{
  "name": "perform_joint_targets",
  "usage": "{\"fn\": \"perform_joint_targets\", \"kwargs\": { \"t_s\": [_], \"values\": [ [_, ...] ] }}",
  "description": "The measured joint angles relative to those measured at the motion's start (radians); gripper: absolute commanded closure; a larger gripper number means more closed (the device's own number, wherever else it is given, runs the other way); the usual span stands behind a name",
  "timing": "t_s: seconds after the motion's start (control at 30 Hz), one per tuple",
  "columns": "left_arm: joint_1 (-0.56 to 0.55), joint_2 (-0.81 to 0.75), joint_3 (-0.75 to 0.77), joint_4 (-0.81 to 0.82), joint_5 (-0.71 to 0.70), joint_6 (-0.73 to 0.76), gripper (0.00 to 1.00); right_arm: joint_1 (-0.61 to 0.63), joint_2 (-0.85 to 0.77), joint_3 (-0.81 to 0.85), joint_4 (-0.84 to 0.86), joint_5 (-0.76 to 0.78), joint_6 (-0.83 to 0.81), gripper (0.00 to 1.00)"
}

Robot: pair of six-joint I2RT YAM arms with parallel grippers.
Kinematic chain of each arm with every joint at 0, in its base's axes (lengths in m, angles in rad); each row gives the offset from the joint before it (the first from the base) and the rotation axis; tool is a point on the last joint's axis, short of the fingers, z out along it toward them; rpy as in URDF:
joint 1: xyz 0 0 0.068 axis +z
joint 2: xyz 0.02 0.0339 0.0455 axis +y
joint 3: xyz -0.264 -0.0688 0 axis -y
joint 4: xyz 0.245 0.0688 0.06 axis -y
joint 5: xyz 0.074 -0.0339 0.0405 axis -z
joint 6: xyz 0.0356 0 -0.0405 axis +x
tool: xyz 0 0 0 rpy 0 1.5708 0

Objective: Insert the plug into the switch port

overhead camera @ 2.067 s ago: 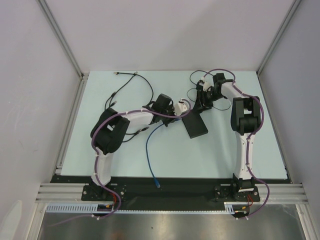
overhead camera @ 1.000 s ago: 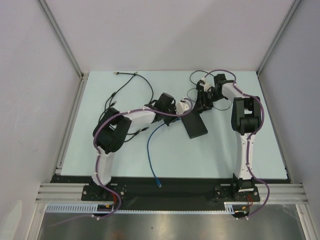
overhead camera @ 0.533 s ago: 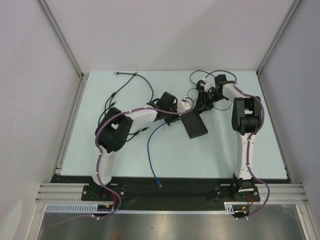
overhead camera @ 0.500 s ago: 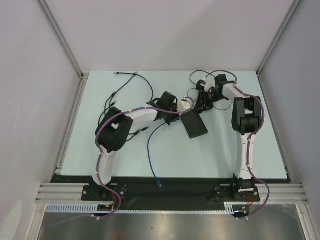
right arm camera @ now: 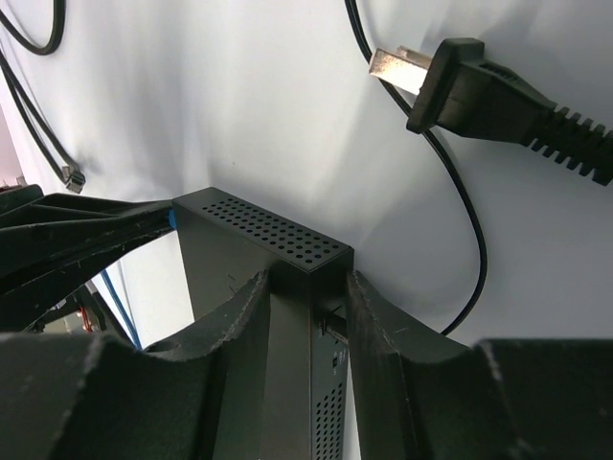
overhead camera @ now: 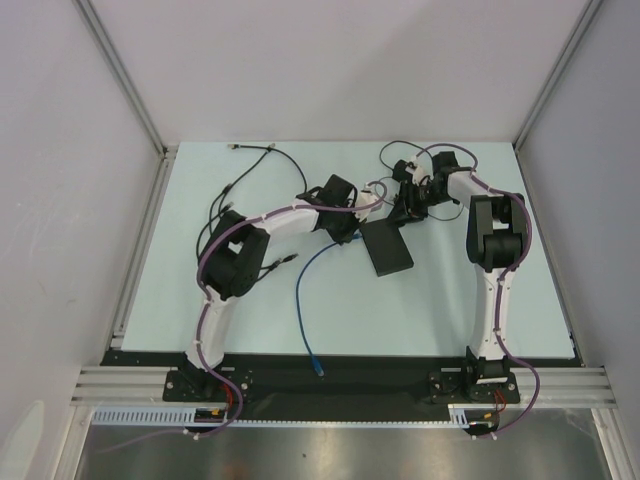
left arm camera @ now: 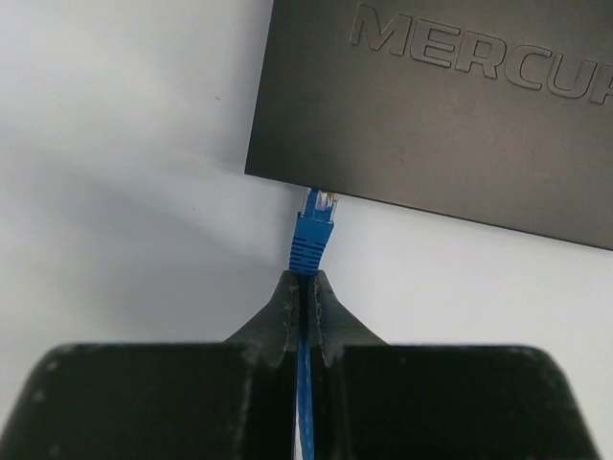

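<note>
- Left jaws are closed on the blue cable (left arm camera: 305,422), clamping it just behind the plug (left arm camera: 312,235).
- The plug's clear tip meets the near edge of the switch (left arm camera: 450,115). Its blue body is outside, and whether the tip sits in a port cannot be told.
- Right jaws straddle the switch's perforated end, one finger against each side, gripping it.
- The switch lies flat on the desk (overhead camera: 450,300) between both arms.
- A black two-prong power plug (right arm camera: 460,72) lies beyond the switch, apart from it.

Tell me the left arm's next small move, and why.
Probably ease the left hand forward: it pinches the blue cable just behind the plug, whose tip sits at the switch edge, seemingly not seated, while the right hand braces the switch.
</note>
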Motion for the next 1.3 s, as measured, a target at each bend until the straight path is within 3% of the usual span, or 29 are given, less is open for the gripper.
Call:
{"fn": "perform_joint_targets", "kwargs": {
  "t_s": [0.4,0.97,1.3],
  "values": [
    [0.005,0.015,0.03,-0.021,0.009,0.002,1.0,0.001,0.0,0.003,0.016,0.003,0.0,0.74],
    [0.005,0.036,0.079,-0.089,0.034,0.183,1.0,0.007,-0.022,-0.032,0.064,0.024,0.037,0.74],
    [0.014,0.045,0.096,-0.112,0.024,0.091,1.0,0.007,-0.022,-0.038,0.098,0.027,0.085,0.71]
  ]
}}
